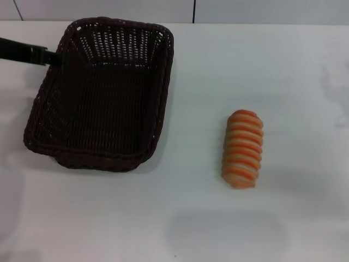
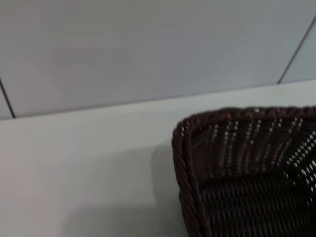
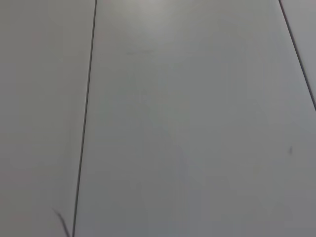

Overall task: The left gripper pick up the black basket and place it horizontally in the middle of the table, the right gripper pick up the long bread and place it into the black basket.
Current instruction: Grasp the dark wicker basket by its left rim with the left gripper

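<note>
The black basket [image 1: 103, 93] stands at the left of the white table [image 1: 207, 218], its long side running away from me; it holds nothing. One corner of it shows in the left wrist view [image 2: 247, 168]. My left gripper [image 1: 52, 57] reaches in from the left edge and meets the basket's left rim near the far corner. The long bread [image 1: 243, 148], tan with orange stripes, lies on the table to the right of the basket, well apart from it. My right gripper is out of view; the right wrist view shows only plain grey panels.
A grey panelled wall [image 1: 163, 10] runs behind the table's far edge. Bare tabletop lies between the basket and the bread, and in front of both.
</note>
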You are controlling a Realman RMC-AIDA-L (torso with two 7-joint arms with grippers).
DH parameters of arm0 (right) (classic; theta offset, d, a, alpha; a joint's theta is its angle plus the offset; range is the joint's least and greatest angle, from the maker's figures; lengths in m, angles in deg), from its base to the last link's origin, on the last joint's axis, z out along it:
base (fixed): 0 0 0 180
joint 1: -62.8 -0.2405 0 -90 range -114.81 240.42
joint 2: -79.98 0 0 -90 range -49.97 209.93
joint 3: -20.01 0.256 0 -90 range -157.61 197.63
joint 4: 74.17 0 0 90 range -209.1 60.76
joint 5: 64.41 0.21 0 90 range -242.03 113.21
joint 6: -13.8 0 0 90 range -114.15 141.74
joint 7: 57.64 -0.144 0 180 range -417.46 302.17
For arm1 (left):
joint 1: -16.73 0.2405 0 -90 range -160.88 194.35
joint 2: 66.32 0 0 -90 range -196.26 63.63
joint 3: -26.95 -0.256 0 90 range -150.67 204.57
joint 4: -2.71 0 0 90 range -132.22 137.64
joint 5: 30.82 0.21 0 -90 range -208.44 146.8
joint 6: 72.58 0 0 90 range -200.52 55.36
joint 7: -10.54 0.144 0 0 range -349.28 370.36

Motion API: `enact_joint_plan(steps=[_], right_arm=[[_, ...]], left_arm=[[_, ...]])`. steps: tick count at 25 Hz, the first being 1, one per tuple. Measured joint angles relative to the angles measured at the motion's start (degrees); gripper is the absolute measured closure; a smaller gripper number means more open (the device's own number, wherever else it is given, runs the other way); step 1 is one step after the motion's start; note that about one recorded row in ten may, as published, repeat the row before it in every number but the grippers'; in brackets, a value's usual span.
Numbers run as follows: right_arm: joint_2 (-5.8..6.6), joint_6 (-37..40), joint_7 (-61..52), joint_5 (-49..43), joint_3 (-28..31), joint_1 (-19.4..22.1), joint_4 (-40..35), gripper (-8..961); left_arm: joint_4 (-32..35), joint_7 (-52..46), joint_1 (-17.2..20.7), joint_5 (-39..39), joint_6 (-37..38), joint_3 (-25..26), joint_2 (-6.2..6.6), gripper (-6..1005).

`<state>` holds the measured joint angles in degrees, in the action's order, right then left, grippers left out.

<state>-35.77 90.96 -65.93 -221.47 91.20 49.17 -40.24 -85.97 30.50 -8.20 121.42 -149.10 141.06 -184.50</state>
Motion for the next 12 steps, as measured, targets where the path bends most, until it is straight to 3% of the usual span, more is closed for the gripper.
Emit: enact_joint_plan(steps=[12], right_arm=[[0.0, 0.05, -0.2, -1.47, 0.76, 0.01, 0.2, 360]], left_arm=[[6.03, -0.17, -1.18, 0.78, 1.85, -1.29, 0.07, 231]])
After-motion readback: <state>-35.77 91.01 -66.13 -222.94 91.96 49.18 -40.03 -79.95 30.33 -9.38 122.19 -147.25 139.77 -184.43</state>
